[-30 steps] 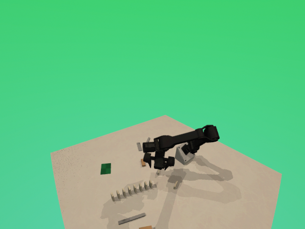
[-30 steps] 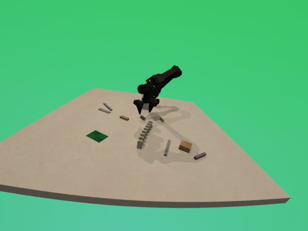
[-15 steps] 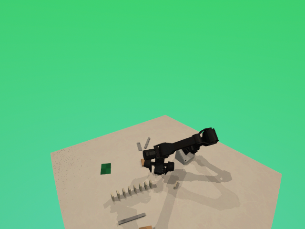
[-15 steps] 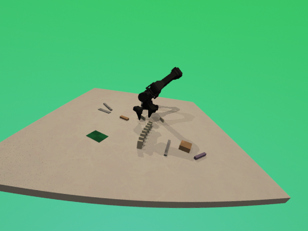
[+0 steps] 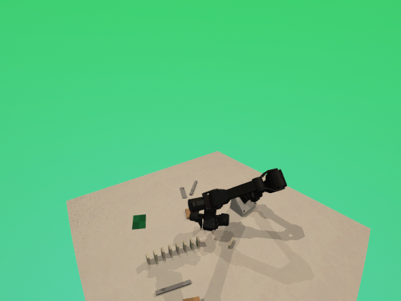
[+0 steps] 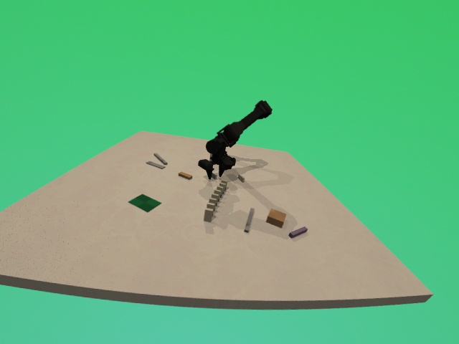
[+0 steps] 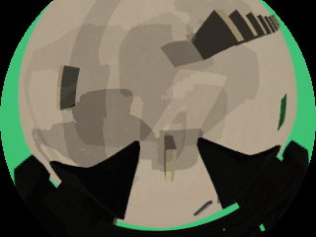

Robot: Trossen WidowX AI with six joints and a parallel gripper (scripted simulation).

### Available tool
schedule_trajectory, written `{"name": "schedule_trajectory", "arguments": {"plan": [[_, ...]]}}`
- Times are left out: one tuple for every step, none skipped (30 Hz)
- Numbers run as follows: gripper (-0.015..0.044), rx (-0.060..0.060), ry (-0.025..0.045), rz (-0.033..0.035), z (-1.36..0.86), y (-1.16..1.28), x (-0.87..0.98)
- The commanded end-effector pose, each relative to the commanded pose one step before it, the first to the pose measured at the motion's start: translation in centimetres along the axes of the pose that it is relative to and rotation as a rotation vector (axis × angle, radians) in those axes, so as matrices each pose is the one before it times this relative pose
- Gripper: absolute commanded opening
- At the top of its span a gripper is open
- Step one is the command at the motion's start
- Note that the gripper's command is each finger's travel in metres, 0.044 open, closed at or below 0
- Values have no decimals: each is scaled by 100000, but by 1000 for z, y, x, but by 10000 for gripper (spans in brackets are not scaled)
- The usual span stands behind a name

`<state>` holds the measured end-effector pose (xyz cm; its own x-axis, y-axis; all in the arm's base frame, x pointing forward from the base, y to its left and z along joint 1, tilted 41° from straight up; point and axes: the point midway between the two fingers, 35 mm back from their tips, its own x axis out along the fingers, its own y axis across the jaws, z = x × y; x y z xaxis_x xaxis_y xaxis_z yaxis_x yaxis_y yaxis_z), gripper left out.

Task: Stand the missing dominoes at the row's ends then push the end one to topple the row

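Several pale dominoes point(image 5: 177, 248) point(image 6: 209, 215) point(image 7: 212, 36) stand upright in an evenly spaced row. A loose domino point(image 6: 214, 176) point(image 7: 170, 160) lies on the table beyond the arm-side end of the row. My gripper point(image 6: 215, 177) point(image 7: 169, 143) points down with its fingers apart, one on each side of that domino; no contact shows. It is open and holds nothing. In the top view the hand hides the fingertips and this domino. Another loose domino point(image 5: 231, 242) point(image 6: 241, 178) point(image 7: 68, 88) lies apart, seemingly on its long edge, left in the wrist view.
A green patch point(image 5: 139, 221) point(image 6: 145, 203) and an orange block point(image 5: 187, 213) point(image 6: 184, 175) lie on one side of the row. A long grey bar point(image 5: 173, 287) point(image 6: 249, 220), a brown box point(image 6: 276, 218) and a purple block point(image 6: 298, 231) lie on the other. Two grey strips lie farther back.
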<state>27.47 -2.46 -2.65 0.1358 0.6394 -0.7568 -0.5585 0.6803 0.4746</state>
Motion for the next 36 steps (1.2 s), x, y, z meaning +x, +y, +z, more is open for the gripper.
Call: {"name": "schedule_trajectory", "arguments": {"plan": [[230,190,-355,327,56,66,71],[204,0,0,0,0,0,0],[177,0,0,0,0,0,0],[151,0,0,0,0,0,0],[125,0,0,0,0,0,0],[99,0,0,0,0,0,0],[72,0,0,0,0,0,0],[46,0,0,0,0,0,0],[26,0,0,0,0,0,0],[26,0,0,0,0,0,0],[26,0,0,0,0,0,0],[26,0,0,0,0,0,0],[26,0,0,0,0,0,0],[26,0,0,0,0,0,0],[26,0,0,0,0,0,0],[26,0,0,0,0,0,0],[26,0,7,-9,4,-16,-182],[26,-1,16,-20,10,-41,-551],[26,-1,28,-31,16,-68,-926],[26,1,35,-36,19,-83,-1160],[26,3,38,-38,20,-87,-1177],[26,5,38,-33,19,-85,-1192],[26,6,38,-30,18,-83,-1206],[26,8,40,-30,19,-86,-1217],[26,10,39,-26,19,-85,-1226],[26,11,38,-22,18,-83,-1233],[26,13,40,-23,19,-86,-1233],[26,13,38,-18,17,-82,-1235],[26,15,37,-16,18,-83,-1228],[26,12,29,-10,13,-64,-988],[26,7,17,-6,9,-41,-588],[26,2,5,0,2,-11,-196],[26,0,0,0,0,0,0],[26,0,0,0,0,0,0],[26,1156,44,-76,155,-8,-22],[26,3466,120,-227,468,-13,-65]]}}
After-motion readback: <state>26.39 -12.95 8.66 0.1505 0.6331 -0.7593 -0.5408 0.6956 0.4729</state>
